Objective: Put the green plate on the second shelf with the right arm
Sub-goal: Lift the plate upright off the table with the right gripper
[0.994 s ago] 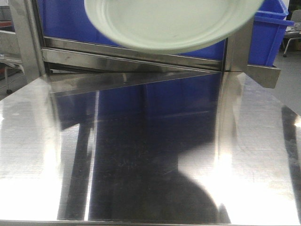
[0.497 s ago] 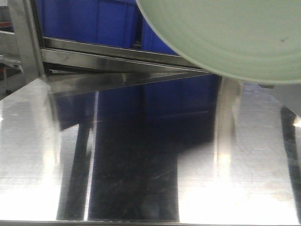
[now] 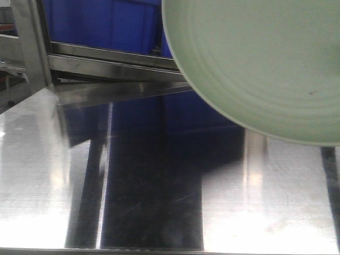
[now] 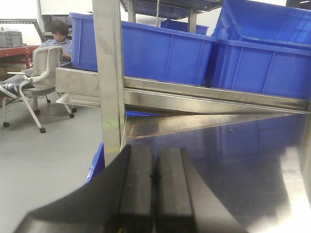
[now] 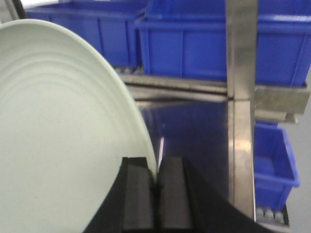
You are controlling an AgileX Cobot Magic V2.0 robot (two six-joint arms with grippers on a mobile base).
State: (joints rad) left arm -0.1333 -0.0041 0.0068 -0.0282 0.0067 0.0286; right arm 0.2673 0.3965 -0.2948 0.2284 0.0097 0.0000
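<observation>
The right pincer (image 5: 155, 187) is clamped on the rim of the green plate (image 3: 265, 69), its two black fingers pinching the edge. The plate hangs tilted above the far right part of the steel tabletop (image 3: 42, 175), a ringed face toward the front camera; it seems clear of the tabletop, though its right side runs out of view. The left pincer (image 4: 154, 177) sits low over the tabletop, fingers pressed together on nothing. Blue bins (image 4: 146, 51) stand beyond the tabletop's far edge

Left of the steel shelf (image 3: 42, 175) lies open; the green plate (image 3: 265, 64) crowds the right, blue bins (image 3: 101, 21) wall the back.
</observation>
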